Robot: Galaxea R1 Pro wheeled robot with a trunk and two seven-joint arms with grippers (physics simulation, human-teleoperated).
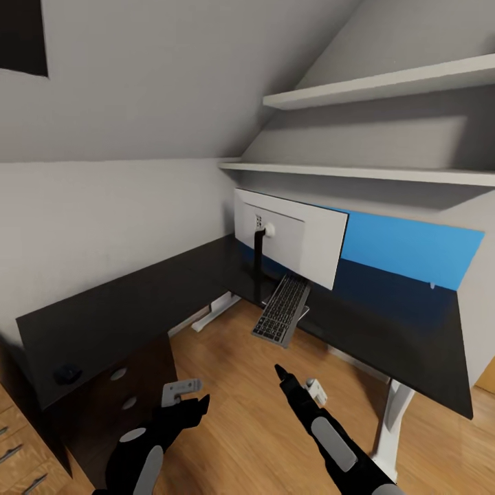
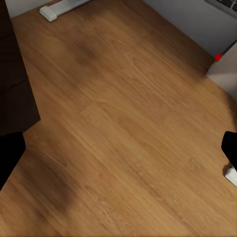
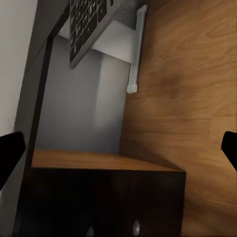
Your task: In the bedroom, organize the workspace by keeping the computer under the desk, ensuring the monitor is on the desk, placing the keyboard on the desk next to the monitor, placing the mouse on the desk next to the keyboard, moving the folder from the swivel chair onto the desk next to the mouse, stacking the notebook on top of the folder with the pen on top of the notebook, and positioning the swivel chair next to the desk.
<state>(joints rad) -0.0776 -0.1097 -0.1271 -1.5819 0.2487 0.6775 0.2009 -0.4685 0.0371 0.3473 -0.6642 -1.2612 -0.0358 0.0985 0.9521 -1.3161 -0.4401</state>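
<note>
A: What sits nearest?

B: Two black claws hang low over the wood floor [image 1: 227, 419], both empty. The left claw [image 1: 196, 402] and the right claw [image 1: 280, 372] each show fingertips at opposite edges of their wrist views, so I judge the jaws spread wide.

A: And the keyboard?

B: The keyboard [image 1: 282, 308] lies ahead of and above the right claw, which is the nearer arm. Its long axis runs away from the robot, and its near end juts past the edge of the worktop [image 1: 385, 323] and tilts down.

A: How does it look?

B: Slim, grey, with black keys. Behind it the monitor [image 1: 292, 234] stands on the worktop, pale back toward us. The mouse [image 1: 67, 374], a small dark lump, rests on the near left wing.

A: The blue panel beyond?

B: Against the wall; I can't tell what it is.
</note>
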